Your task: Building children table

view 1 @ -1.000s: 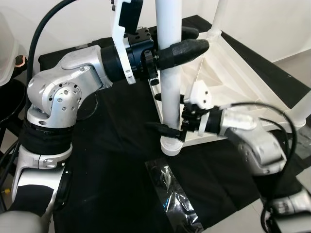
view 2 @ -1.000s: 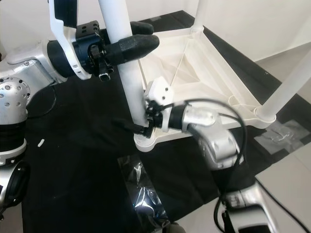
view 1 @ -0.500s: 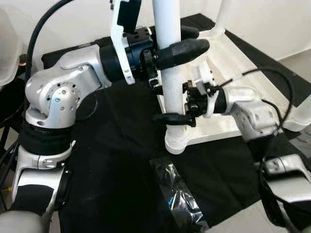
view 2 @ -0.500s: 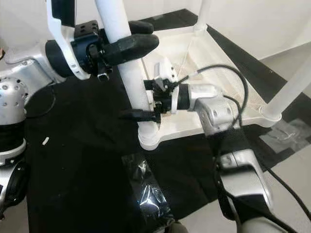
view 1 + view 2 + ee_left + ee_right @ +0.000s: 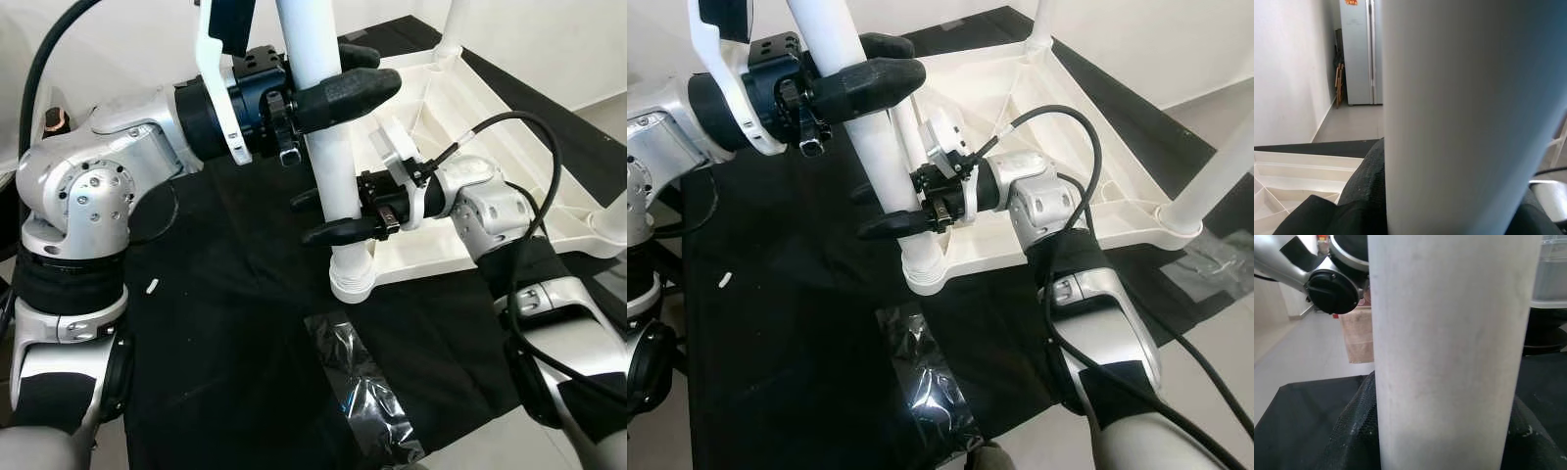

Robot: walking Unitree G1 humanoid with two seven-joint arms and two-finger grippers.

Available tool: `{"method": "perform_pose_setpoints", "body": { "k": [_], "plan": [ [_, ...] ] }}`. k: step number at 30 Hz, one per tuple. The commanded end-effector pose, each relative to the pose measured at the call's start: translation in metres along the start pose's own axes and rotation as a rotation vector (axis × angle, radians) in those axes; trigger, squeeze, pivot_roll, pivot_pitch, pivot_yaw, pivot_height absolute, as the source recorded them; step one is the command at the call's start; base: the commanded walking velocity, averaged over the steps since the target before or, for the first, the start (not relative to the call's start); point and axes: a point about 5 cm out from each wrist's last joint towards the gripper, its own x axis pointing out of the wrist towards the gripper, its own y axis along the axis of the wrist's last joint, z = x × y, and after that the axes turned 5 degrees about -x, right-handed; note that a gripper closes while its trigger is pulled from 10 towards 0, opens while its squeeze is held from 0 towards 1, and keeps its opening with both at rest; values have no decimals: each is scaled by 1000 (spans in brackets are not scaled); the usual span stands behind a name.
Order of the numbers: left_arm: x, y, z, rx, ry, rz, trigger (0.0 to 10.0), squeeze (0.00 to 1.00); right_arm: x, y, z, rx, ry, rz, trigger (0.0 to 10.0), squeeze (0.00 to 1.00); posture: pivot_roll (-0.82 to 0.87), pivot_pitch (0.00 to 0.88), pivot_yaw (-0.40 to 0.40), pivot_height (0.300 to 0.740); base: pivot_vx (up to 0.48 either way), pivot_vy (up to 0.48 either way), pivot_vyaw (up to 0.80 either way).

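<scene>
you have the near leg (image 5: 328, 147) standing in its corner socket of the upturned table (image 5: 490, 98), left tool (image 5: 338, 78) and right tool (image 5: 333, 215) both clenched on it; seating it fully looks unfinished.

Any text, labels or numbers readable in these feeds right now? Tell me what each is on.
No text can be read.
Fridge in the left wrist view: an orange sticker at the top, too small and blurred to read.
White table leg, held by the left gripper and right gripper: no markings.
Upturned tabletop: no markings.
</scene>
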Motion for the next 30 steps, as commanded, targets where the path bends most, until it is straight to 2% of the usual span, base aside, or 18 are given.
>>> {"method": "perform_pose_setpoints", "body": {
  "k": [1, 2, 3, 4, 5, 6, 9, 12, 15, 18, 19, 20, 21, 22, 23, 24, 27, 30],
  "plan": [
    [5, 3, 20, -14, -157, 12, 0, 0, -3, -6, -2, 11, 3, -32, 0, 0, 84, 257, 101, 740, 0, 0, 0],
    [5, 3, 20, -14, -157, 12, 0, 0, -3, -6, -2, 11, 3, -32, 0, 0, 84, 257, 101, 740, 0, 0, 0],
    [4, 4, 21, -12, -153, 20, 1333, 0, -4, -6, -3, 7, 4, -32, 0, 0, 84, 257, 101, 740, 0, 0, 0],
    [3, 5, 21, -10, -148, 26, 2745, 122, -4, -7, -4, 3, 3, -31, 0, 0, 84, 257, 101, 740, 0, 0, 0],
    [3, 5, 21, -10, -148, 26, 2745, 122, -4, -7, -4, 3, 3, -31, 0, 0, 84, 257, 101, 740, 0, 0, 0],
    [2, 5, 21, -6, -147, 27, 10000, 1000, -5, -7, -5, -5, -5, -22, 0, 0, 69, 252, 100, 740, 0, 0, 0],
    [1, 6, 21, 1, -137, 32, 10000, 1000, -6, -9, -5, -14, -30, -13, 0, 0, 64, 251, 98, 740, 0, 0, 0],
    [0, 8, 16, 4, -93, 48, 10000, 1000, -12, -14, -10, -21, -154, 37, 0, 0, 58, 254, 94, 740, 0, 0, 0],
    [-1, 8, 14, 4, -75, 49, 10000, 1000, -14, -17, -15, -23, -221, 61, 0, 0, 54, 256, 89, 740, 0, 0, 0],
    [-2, 8, 12, -2, -61, 52, 10000, 1000, -13, -20, -19, -24, -273, 75, 0, 0, 54, 256, 89, 740, 0, 0, 0],
    [-2, 7, 10, -7, -50, 51, 10000, 1000, -10, -22, -24, -18, -329, 90, 0, 0, 40, 259, 80, 740, 0, 0, 0],
    [-3, 5, 9, -14, -37, 50, 10000, 573, -5, -25, -30, -12, -387, 98, 0, 0, 38, 258, 79, 740, 0, 0, 0],
    [-3, 5, 9, -14, -37, 50, 10000, 573, -5, -25, -30, -12, -387, 98, 0, 0, 38, 258, 79, 740, 0, 0, 0],
    [-4, 4, 7, -19, -28, 51, 10000, 0, 2, -27, -36, 4, -435, 102, 0, 0, 38, 258, 79, 740, 0, 0, 0],
    [-4, 3, 6, -26, -18, 54, 10000, 0, 12, -31, -43, 20, -479, 95, 0, 0, 36, 261, 76, 740, 0, 0, 0],
    [-4, 3, 6, -26, -18, 54, 10000, 0, 12, -31, -43, 20, -479, 95, 0, 0, 36, 261, 76, 740, 0, 0, 0],
    [-5, 3, 2, -31, 15, 59, 10000, 0, 31, -41, -56, 89, -625, 57, 0, 0, 35, 262, 76, 740, 0, 0, 0],
    [-6, 2, 0, -36, 24, 62, 10000, 0, 38, -47, -59, 128, -684, 48, 0, 0, 35, 262, 76, 740, 0, 0, 0]
  ]
}}
